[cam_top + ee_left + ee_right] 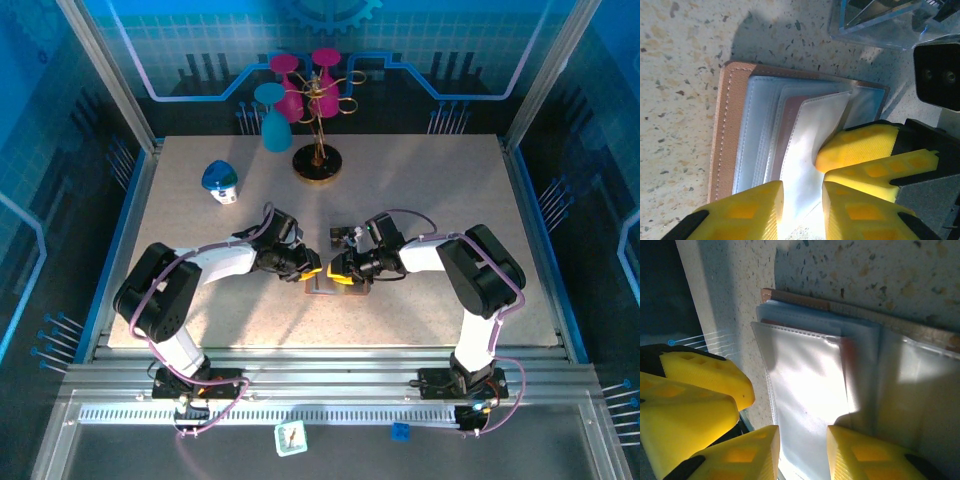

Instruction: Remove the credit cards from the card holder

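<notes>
The card holder (722, 130) (319, 287) lies open on the speckled table, salmon rim to the left and clear pocket sleeves fanned across it. It also shows under both grippers, and its brown rim (800, 299) runs along the top of the right wrist view. A reddish card (792, 117) shows through one sleeve, and its edge (850, 357) sits behind the top sleeve. My left gripper (802, 192) hovers with its jaws apart over the top sleeve. My right gripper (803, 437) faces it with its jaws apart, straddling the same sleeve. One of its fingers (855, 147) presses on the sleeve.
A clear plastic box (875, 20) stands just beyond the wallet, behind the right gripper (345, 237). Far back are a stand with pink cups (318, 100), a blue cup (272, 120) and a blue-and-white object (220, 180).
</notes>
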{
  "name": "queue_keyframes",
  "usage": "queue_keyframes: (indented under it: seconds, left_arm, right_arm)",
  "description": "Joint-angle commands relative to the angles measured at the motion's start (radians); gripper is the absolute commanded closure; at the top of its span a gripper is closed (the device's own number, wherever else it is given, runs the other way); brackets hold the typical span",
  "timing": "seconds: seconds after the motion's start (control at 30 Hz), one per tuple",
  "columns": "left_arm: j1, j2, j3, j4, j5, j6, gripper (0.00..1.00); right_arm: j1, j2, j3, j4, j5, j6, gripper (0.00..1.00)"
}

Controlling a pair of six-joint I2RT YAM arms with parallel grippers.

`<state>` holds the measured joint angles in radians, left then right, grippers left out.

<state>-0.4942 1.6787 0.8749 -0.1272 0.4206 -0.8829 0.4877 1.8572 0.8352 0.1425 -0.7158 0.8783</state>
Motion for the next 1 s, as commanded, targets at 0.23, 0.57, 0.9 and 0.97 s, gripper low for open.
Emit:
queue_keyframes:
  seconds: [0.23,0.57,0.9,0.97]
  left_arm:
    - [-0.013,0.052,0.001,0.021,0.019,-0.025,0.71]
    - [-0.020,0.062,-0.001,0.050,0.032,-0.043,0.74]
    - [-0.027,0.073,0.004,0.064,0.038,-0.050,0.79]
    - [-0.027,0.071,0.004,0.063,0.036,-0.049,0.79]
  right_arm:
    - [-0.013,0.001,-0.023,-0.036,0.008,0.013,0.69]
    - [-0.014,0.001,-0.024,-0.036,0.008,0.014,0.69]
    - [-0.014,-0.013,-0.026,-0.037,0.005,0.017,0.69]
    - [-0.013,-0.031,-0.028,-0.034,0.007,0.020,0.69]
